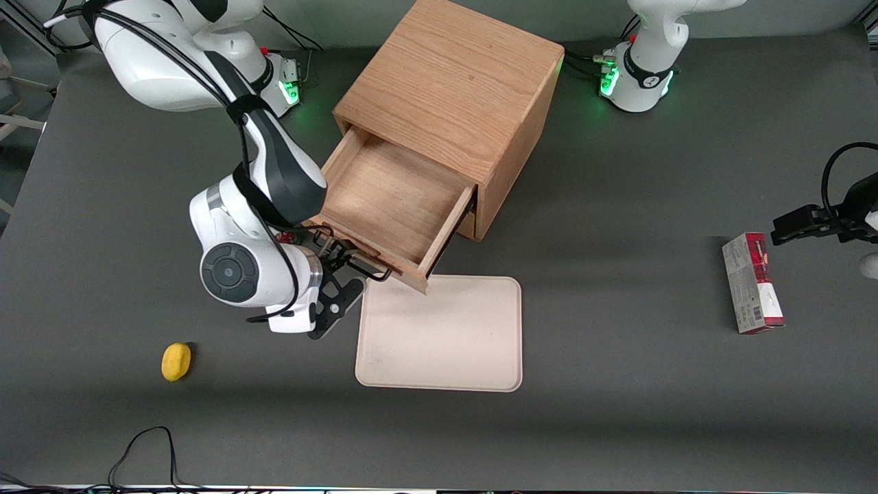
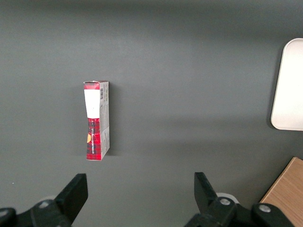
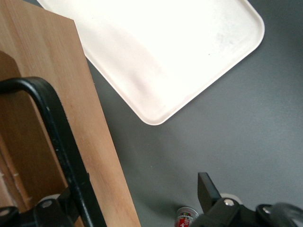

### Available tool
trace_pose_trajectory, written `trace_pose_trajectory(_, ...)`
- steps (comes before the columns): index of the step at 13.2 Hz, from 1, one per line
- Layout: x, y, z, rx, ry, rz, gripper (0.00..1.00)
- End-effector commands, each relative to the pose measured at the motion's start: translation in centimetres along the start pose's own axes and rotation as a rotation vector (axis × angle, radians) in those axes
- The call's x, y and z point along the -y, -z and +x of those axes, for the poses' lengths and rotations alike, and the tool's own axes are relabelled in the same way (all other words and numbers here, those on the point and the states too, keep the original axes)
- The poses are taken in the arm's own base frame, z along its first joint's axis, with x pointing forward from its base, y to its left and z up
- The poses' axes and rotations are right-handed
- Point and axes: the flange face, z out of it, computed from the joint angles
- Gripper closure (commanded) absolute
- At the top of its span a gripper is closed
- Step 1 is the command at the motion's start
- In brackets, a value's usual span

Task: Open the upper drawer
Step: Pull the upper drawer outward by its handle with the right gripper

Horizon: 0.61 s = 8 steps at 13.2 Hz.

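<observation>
While the light-oak upper drawer (image 1: 387, 206) stands pulled well out of the cube-shaped wooden cabinet (image 1: 453, 103), its front edge overhanging the pale rounded tray (image 1: 439, 336), my two-finger gripper (image 1: 336, 298) sits at its black wire handle (image 3: 57, 156) with jaws apart, one finger each side of the wire, not clamped; I judge the pull nearly done, but I keep pulling straight along the drawer's line by the wire

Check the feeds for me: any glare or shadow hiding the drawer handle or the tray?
Right wrist view: the tray is washed out white, the black handle crisp at the gripper. Front view: even light, upper drawer interior clear, soft shadow under the arm.
</observation>
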Motion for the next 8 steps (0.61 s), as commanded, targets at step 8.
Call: trace_pose_trajectory(8, -3.6, -0.7, 0.1, -0.053, -0.05, 0.092, 0.0)
